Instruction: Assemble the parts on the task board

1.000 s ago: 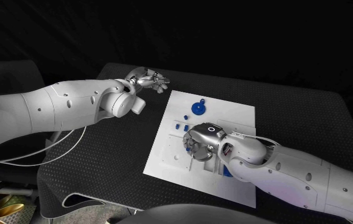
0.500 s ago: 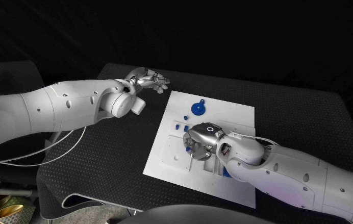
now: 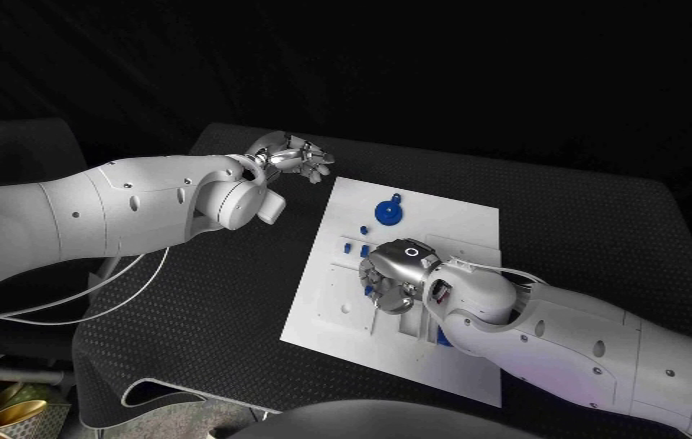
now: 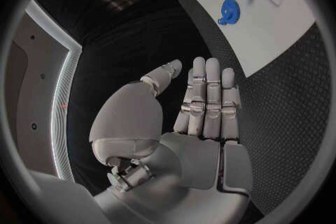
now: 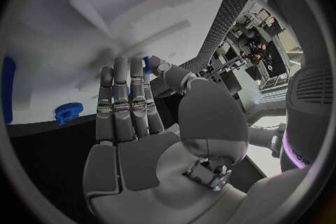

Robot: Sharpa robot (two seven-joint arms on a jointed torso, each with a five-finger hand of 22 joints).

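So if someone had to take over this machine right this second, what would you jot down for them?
Left hand: open, holds nothing, over the black table just off the board's far left corner.
Right hand: low over the middle of the board, fingers curled in toward the thumb; a small blue part shows at its fingertips, but I cannot tell whether it is held.
Parts: blue gear near the board's far edge, small blue pieces on its left side.
Done: cannot tell from here.
Left: seating the parts; check the right hand first.
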